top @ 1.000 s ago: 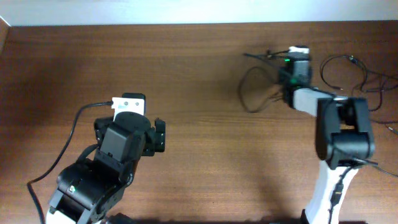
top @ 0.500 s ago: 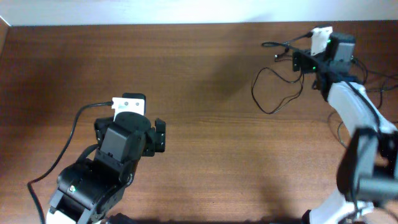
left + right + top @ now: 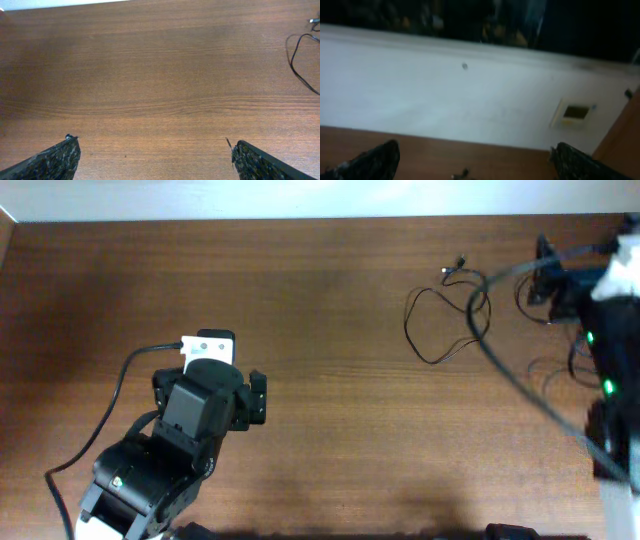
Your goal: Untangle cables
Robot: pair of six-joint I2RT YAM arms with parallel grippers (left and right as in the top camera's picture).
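One thin black cable point(image 3: 437, 323) lies in a loose loop on the brown table point(image 3: 330, 300) at the back right, its small plug ends point(image 3: 456, 270) near the far edge. More thin cables point(image 3: 548, 368) lie further right, partly hidden by my blurred right arm point(image 3: 610, 300). The loop's edge shows in the left wrist view as a cable point(image 3: 297, 62) at the far right. My right gripper point(image 3: 475, 152) is open and holds nothing, facing the white wall, with a small plug point(image 3: 463, 174) just below it. Far from the cables, my left gripper point(image 3: 152, 147) is open over bare wood.
My left arm point(image 3: 195, 415) is folded at the front left, with its thick black cable point(image 3: 110, 395) curving off to the left. A dark blurred band point(image 3: 520, 385) runs diagonally across the right side. A white wall point(image 3: 470, 95) rises behind the table's far edge.
My right gripper has opened and let go of the cable. Its arm swung from over the loop to the right edge, and the loop now lies spread a little further right. The left arm has not moved.
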